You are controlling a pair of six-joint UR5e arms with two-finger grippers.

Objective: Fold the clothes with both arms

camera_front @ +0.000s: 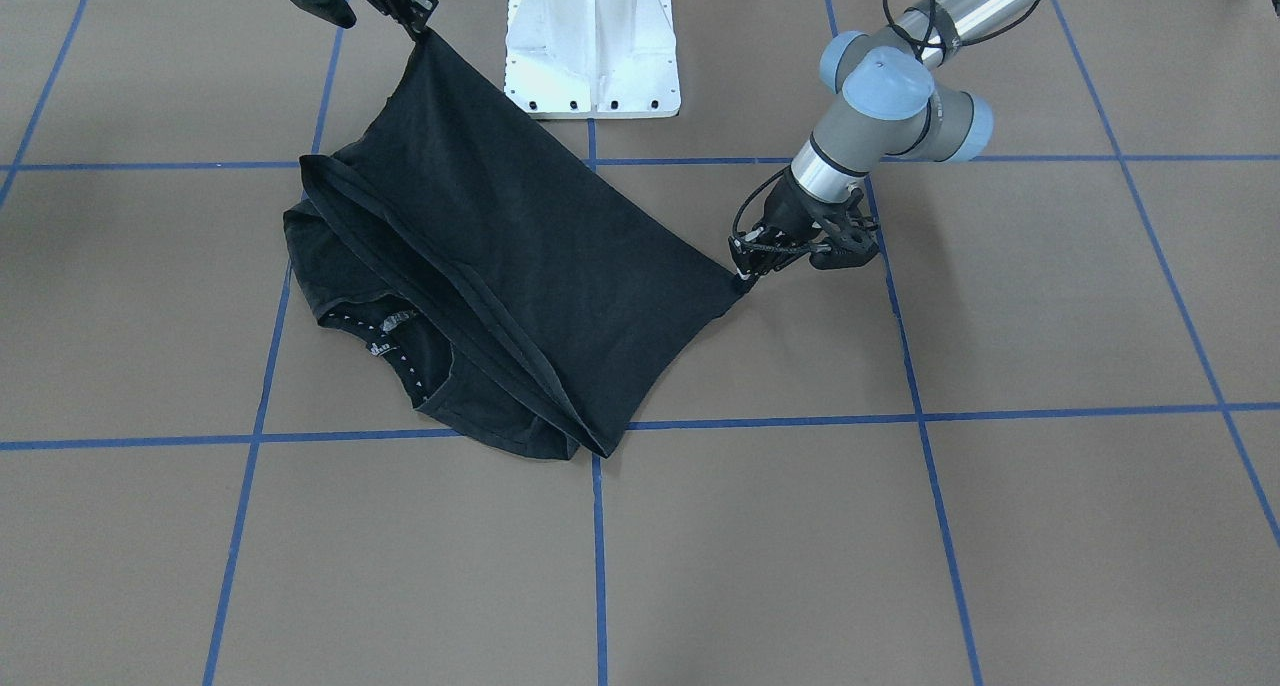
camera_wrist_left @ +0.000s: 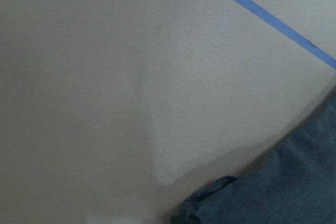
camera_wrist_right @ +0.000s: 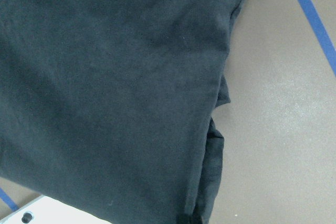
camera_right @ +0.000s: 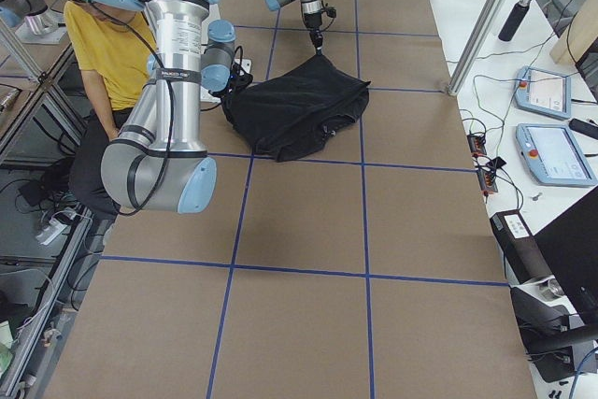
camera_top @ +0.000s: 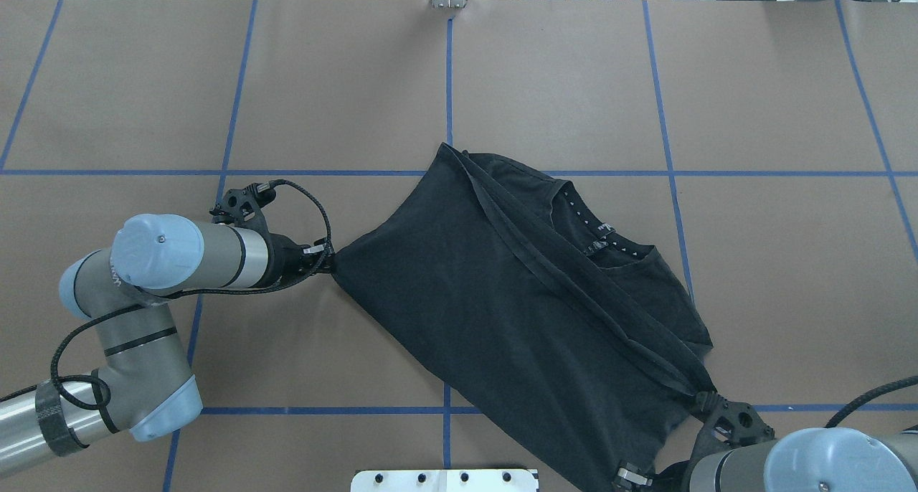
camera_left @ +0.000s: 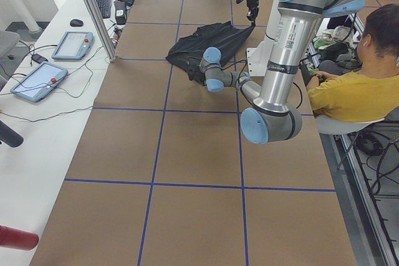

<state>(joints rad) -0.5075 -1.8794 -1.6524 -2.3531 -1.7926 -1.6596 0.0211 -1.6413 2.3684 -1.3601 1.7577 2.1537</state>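
The black T-shirt (camera_front: 500,246) lies partly folded on the brown table, its hem layer pulled over the body. The collar with a small white logo (camera_top: 602,234) faces up at the far side, and the print is hidden. My left gripper (camera_top: 328,264) is shut on one hem corner, low near the table; it also shows in the front-facing view (camera_front: 745,281). My right gripper (camera_front: 420,28) is shut on the other hem corner and holds it raised near the pedestal. In the overhead view the right gripper (camera_top: 635,475) is at the bottom edge. The stretched cloth fills the right wrist view (camera_wrist_right: 105,87).
The white pedestal base (camera_front: 592,46) stands just behind the shirt, between the arms. Blue tape lines (camera_top: 448,83) grid the brown table. A person in a yellow shirt (camera_left: 349,91) sits by the robot. Tablets (camera_right: 551,151) and cables lie on the white side bench.
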